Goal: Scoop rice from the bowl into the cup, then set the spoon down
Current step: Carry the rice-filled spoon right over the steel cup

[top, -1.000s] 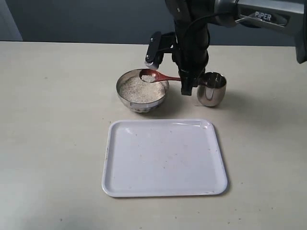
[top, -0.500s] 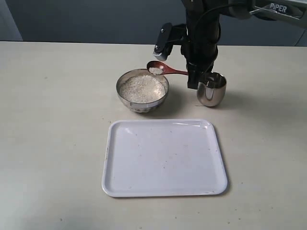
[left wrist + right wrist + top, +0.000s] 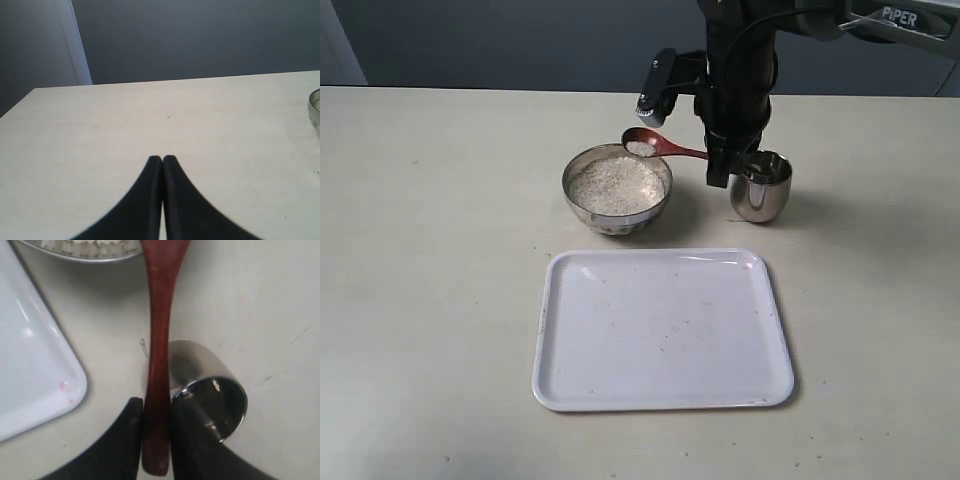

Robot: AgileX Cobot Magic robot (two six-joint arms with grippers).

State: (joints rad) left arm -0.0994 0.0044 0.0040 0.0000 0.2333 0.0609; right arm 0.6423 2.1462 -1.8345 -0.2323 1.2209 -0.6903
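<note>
I've got the right gripper [image 3: 156, 412] pinching the wooden spoon [image 3: 662, 148] by its handle; the rice [image 3: 640, 149] in it sits above the steel bowl [image 3: 610, 213] rim; left gripper [image 3: 162, 161] is pressed together.

Bowl [image 3: 582, 208] and cup [image 3: 761, 196] side by side at the back of the counter [image 3: 440, 260], tray [image 3: 663, 335] in front.

The bowl stands left of the cup, near it but apart, and the rice [image 3: 613, 184] lies in the bowl. The tray lies in front of both, touching neither. The spoon [image 3: 661, 147] is held above the counter, its scoop end over the bowl's right rim with a little rice in it. Its handle runs right into the right pincer [image 3: 718, 178], which hangs between bowl and cup, just beside the cup.
</note>
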